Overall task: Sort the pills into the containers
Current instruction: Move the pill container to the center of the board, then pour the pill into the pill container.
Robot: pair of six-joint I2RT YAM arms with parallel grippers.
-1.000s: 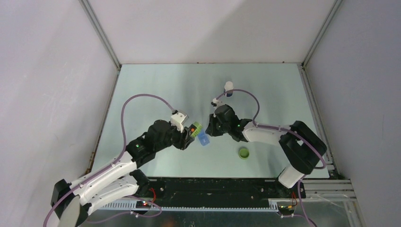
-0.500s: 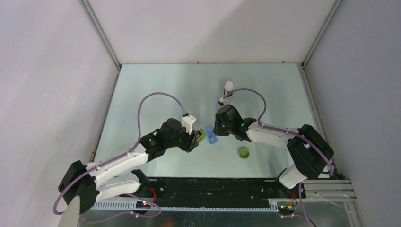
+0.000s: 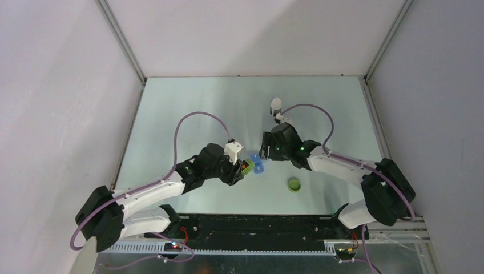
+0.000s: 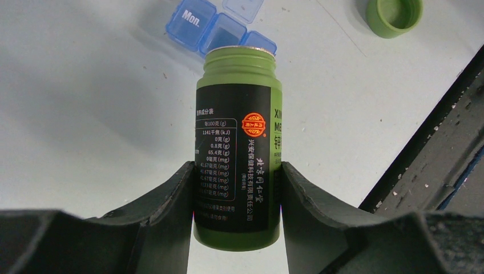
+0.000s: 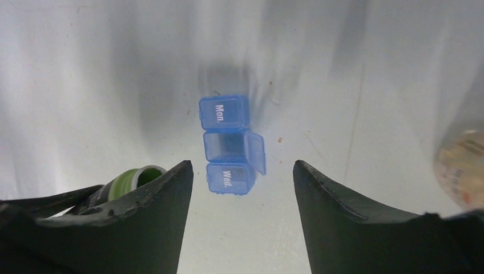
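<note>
My left gripper (image 4: pixel 237 171) is shut on a green pill bottle (image 4: pixel 238 142) with a black label. The bottle has no cap, and its open mouth tilts toward a blue pill organizer (image 4: pixel 197 25). From above, the bottle (image 3: pixel 246 166) almost touches the organizer (image 3: pixel 258 165). The organizer (image 5: pixel 228 145) lies flat and is marked Mon. and Wed., with its middle lid standing open. My right gripper (image 5: pixel 242 168) hovers open just behind it with nothing between the fingers; the bottle's mouth (image 5: pixel 134 178) shows past the left finger. No pill shows.
A loose green cap (image 3: pixel 294 184) lies on the table right of the organizer, toward the front edge. A small white bottle (image 3: pixel 276 104) stands further back. A blurred pale round thing (image 5: pixel 462 168) sits at the right edge of the right wrist view.
The right gripper has opened. The organizer lies further right than before. The left arm has carried the green bottle rightward up to it.
</note>
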